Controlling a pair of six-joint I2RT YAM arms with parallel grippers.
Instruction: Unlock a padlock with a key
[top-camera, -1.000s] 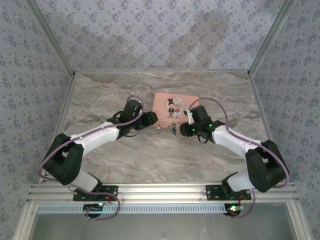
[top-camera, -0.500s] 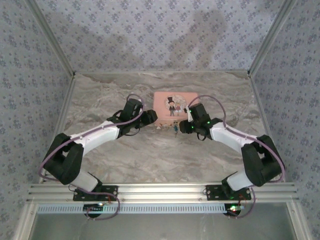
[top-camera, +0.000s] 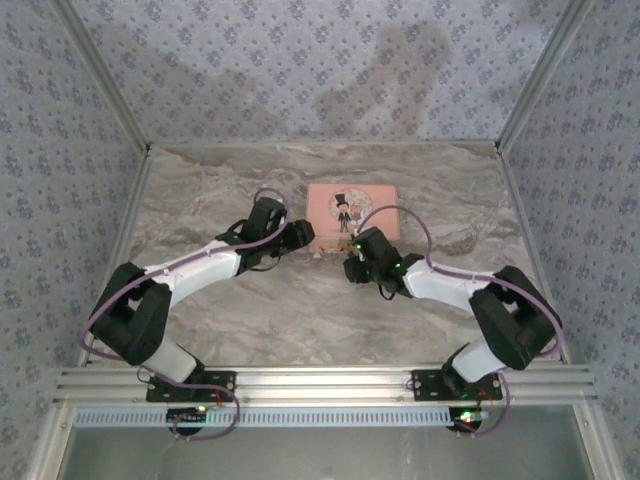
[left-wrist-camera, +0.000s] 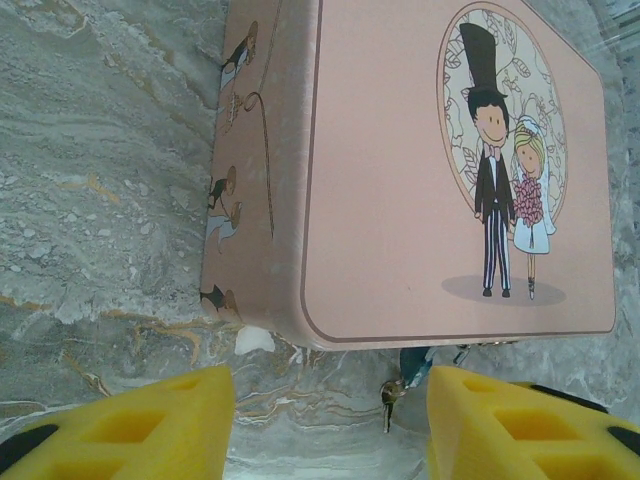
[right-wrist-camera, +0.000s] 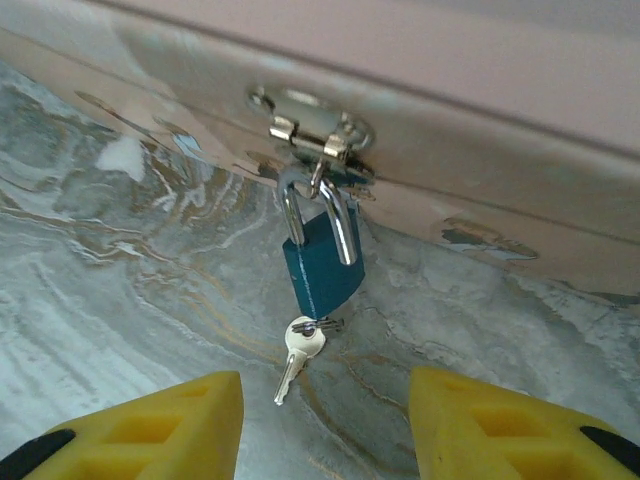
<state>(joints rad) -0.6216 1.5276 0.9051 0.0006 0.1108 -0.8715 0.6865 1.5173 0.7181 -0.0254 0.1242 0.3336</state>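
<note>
Right tool (right-wrist-camera: 325, 420): shifted left since earlier, now just near of padlock (right-wrist-camera: 322, 270); fingers spread, empty. Padlock: hangs from pink tin (right-wrist-camera: 520, 70) hasp, apparently locked (key (right-wrist-camera: 298, 350) dangling beneath, ungrasped). Left tool (left-wrist-camera: 330, 425): released. Unlocking outstanding

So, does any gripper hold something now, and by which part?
Nothing is held: left gripper and right gripper are open, touching neither padlock nor key.

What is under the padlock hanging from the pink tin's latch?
A small silvery key sits just below the padlock, over the marble tabletop. The padlock's underside, keyhole included, is hidden by its own body.
</note>
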